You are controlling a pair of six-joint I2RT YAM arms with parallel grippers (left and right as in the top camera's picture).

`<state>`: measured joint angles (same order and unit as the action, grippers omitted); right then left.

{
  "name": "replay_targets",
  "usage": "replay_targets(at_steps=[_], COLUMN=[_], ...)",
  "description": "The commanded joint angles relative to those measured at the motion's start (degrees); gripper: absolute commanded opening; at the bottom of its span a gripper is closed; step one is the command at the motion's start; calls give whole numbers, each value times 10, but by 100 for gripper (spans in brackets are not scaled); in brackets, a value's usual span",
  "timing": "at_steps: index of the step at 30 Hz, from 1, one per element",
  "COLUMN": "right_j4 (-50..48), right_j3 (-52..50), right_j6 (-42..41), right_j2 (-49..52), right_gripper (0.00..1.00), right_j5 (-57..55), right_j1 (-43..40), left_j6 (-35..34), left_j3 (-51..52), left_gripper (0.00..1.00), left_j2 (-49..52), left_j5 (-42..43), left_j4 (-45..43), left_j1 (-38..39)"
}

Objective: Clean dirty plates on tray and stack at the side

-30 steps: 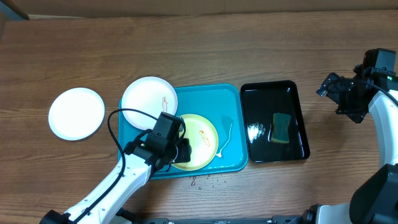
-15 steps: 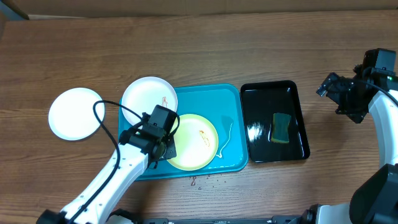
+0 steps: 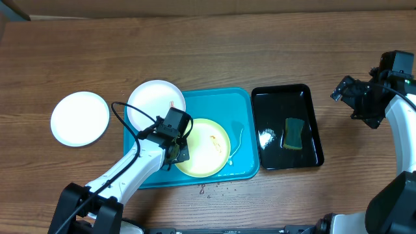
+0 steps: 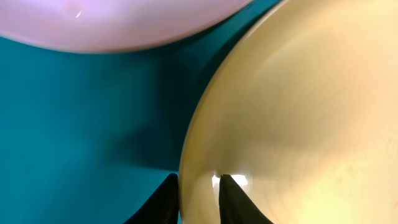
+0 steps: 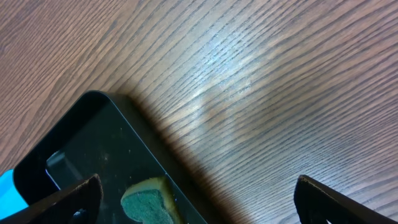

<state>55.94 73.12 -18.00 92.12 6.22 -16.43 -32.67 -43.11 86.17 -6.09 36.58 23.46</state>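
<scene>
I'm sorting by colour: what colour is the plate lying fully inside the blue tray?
The plate is pale yellow-green, clearest in the overhead view.

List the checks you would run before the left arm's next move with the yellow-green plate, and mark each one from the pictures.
1. Grip: the left gripper straddles the rim of the yellow-green plate and is still part open around it. Not ok.
2. Plate clean: reddish smears show on its face. Not ok.
3. Cleaning tool in hand: the sponge lies unheld in the black tray. Not ok.
4. Other arm free: the right gripper is open over bare wood. Ok.
5. Stacking spot: one white plate sits alone on the table, left of the blue tray. Ok.
6. Grip firm enough to lift: cannot tell.
</scene>
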Motion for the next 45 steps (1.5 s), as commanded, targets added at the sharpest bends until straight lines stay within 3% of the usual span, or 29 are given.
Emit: replay_targets(at_steps=[1, 12, 18, 24, 37, 45], right_j4=[-3, -3, -3, -3, -3, -3], right_j3=[12, 12, 12, 12, 12, 12], right_j6=[-2, -2, -2, -2, -2, -2], right_j2=[-9, -9, -9, -9, -9, -9], right_gripper=[100, 100, 100, 100, 100, 100], right_j5=[3, 3, 3, 3, 3, 3], right_j1=[-1, -1, -1, -1, -1, -1], left_j6=[37, 68, 37, 16, -79, -98], left_j3=[3, 3, 3, 4, 10, 10], left_gripper=[21, 20, 17, 4, 4, 5], left_j2=[3, 3, 6, 7, 7, 7], left_j5=[31, 32, 32, 32, 29, 21], left_j4=[-27, -89, -52, -49, -56, -71], left_j1=[-2, -2, -2, -2, -2, -2])
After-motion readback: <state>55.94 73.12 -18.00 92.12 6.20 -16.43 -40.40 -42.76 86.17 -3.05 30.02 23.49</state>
